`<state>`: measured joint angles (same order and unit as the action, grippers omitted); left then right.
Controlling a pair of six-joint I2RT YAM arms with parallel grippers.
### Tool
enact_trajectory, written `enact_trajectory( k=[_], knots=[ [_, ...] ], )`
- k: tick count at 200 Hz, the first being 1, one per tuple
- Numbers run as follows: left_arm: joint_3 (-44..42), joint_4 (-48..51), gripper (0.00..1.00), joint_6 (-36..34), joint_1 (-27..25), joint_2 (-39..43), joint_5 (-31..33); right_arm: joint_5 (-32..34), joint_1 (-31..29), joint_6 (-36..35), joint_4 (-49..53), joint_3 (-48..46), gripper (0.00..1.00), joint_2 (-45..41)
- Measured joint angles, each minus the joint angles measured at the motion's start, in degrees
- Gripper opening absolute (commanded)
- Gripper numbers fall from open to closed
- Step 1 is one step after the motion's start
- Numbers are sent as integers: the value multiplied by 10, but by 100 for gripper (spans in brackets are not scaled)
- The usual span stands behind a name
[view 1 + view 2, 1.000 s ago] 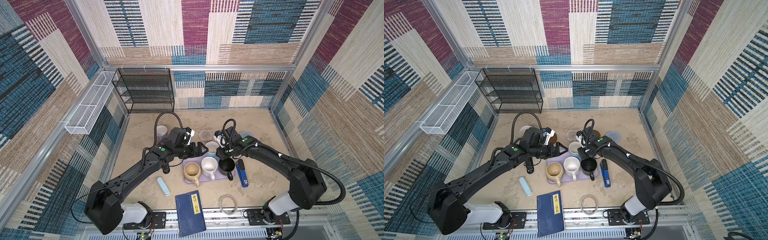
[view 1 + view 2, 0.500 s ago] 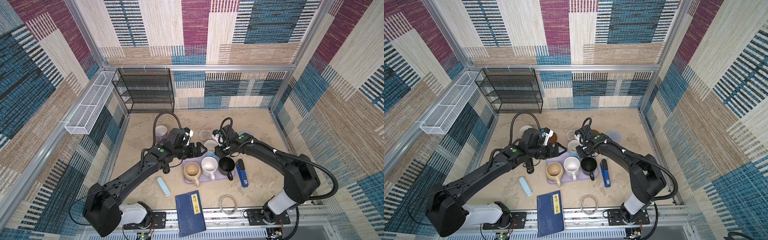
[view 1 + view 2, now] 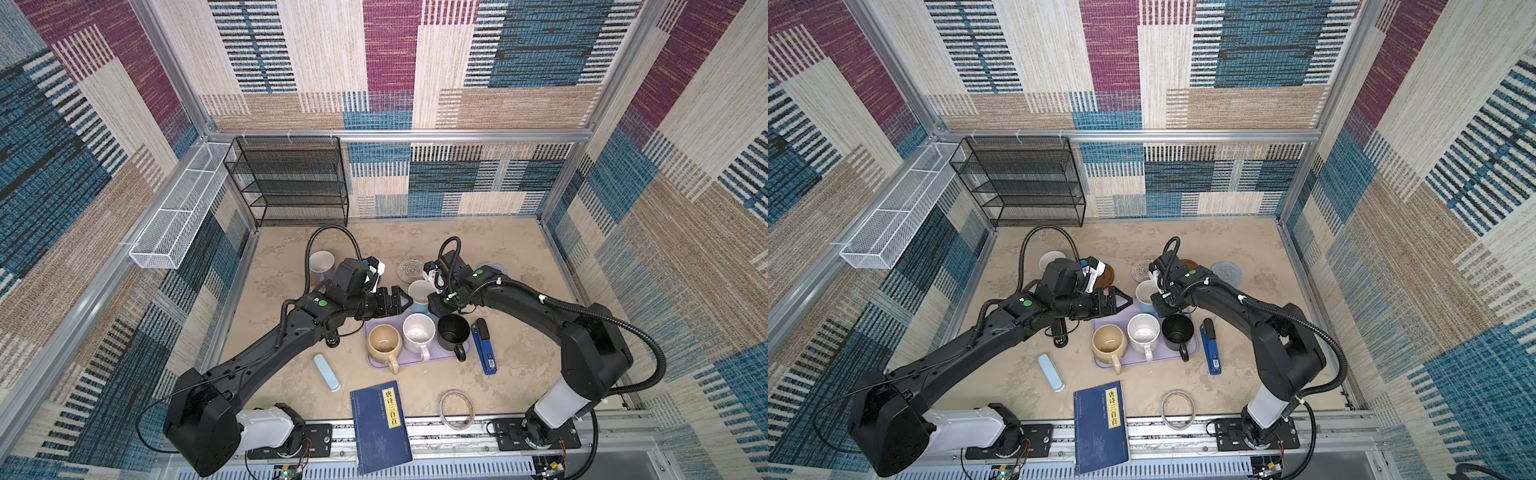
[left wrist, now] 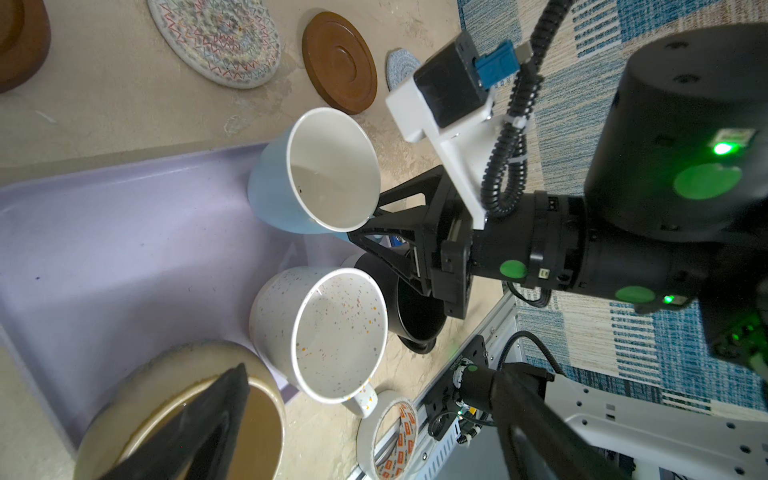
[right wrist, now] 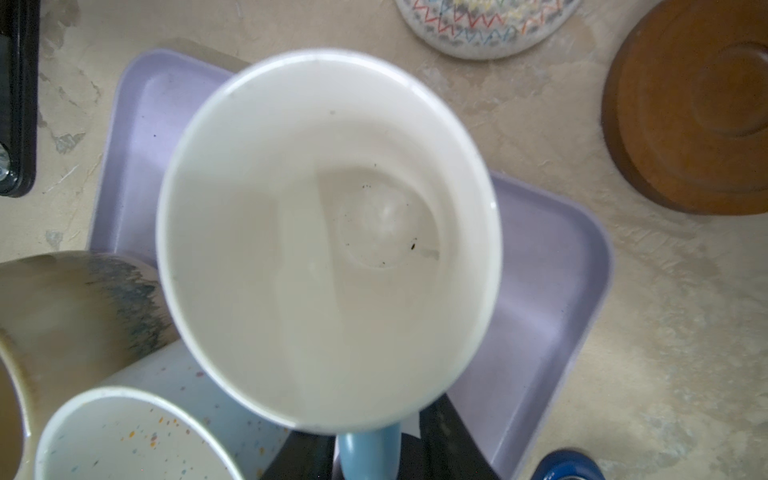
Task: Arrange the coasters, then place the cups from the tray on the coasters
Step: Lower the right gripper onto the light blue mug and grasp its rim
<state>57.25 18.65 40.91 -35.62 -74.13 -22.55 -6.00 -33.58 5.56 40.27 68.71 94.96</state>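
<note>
My right gripper [image 3: 432, 301] [image 5: 370, 457] is part open around the handle of the light blue cup [image 3: 419, 290] [image 5: 328, 237]. The cup tilts over the far edge of the lilac tray [image 3: 442, 356] [image 4: 104, 257]. On the tray stand the beige cup [image 3: 384, 343], the speckled white cup [image 3: 417, 332] and the black cup [image 3: 452, 332]. My left gripper [image 3: 399, 301] hangs open over the tray's far left corner, holding nothing. The lilac cup [image 3: 322, 266] stands at the far left. Beyond the tray lie the lacy coaster [image 3: 1142, 269], two brown wood coasters [image 3: 1104, 276] [image 3: 1190, 264] and the grey-blue coaster [image 3: 1226, 272].
A blue stapler [image 3: 484, 347] lies right of the tray. Near the front edge are a dark blue book [image 3: 380, 424], a tape ring [image 3: 456, 408] and a pale blue case [image 3: 326, 372]. A black wire rack [image 3: 291, 183] and a white mesh basket [image 3: 178, 216] stand at the back left.
My right wrist has shifted slightly left with the light blue cup's handle between its part-open jaws; the cup has hardly moved. The left arm has stayed where it was.
</note>
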Motion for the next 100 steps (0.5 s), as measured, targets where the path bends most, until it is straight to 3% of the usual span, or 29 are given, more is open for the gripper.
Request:
enact_trajectory(
  k=[100],
  knots=[
    [-14, 0, 95, 0, 0, 6, 13, 11, -5, 0, -5, 0, 31, 19]
  ],
)
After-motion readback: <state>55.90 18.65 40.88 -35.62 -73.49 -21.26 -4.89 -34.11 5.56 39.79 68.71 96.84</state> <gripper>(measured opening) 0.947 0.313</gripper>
